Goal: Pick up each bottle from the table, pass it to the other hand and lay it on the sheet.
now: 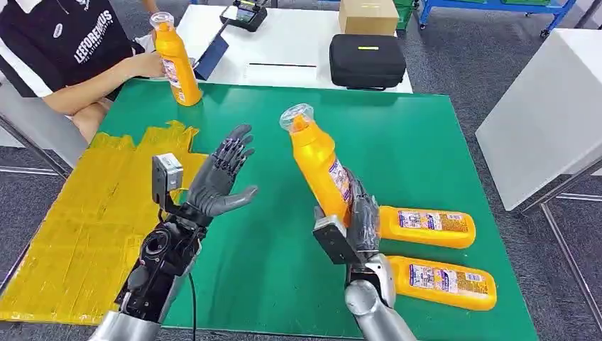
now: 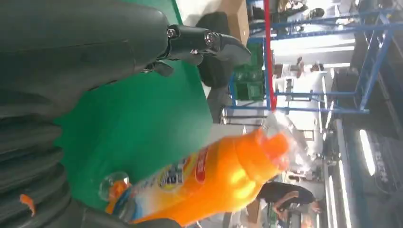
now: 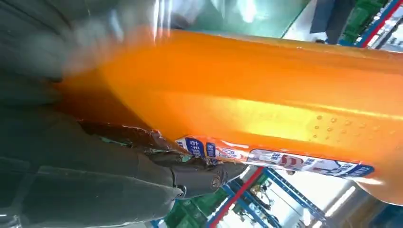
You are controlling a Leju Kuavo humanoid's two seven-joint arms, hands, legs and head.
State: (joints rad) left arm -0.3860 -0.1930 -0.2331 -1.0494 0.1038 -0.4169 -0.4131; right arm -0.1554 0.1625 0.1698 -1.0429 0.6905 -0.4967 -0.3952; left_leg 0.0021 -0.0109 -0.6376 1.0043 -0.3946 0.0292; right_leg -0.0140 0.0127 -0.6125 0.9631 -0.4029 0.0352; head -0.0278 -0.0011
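Above green table (image 1: 426,156): orange bottle (image 1: 321,167), rigid, likely slick; right hand (image 1: 360,217) fingers grip base; left hand (image 1: 220,177) fingers spread, should take midbody.

A person in a black top with white lettering (image 1: 60,42) sits at the far left corner of the green table (image 1: 426,142), one forearm resting along its edge. Behind the green surface stands a white table (image 1: 298,50) carrying a black zip case (image 1: 367,61), a cardboard box (image 1: 368,15), a dark handheld device (image 1: 243,13) and a blue tablet-like item (image 1: 211,57). To the right stands another white tabletop (image 1: 546,114), and blue metal racking (image 1: 497,8) runs along the back.
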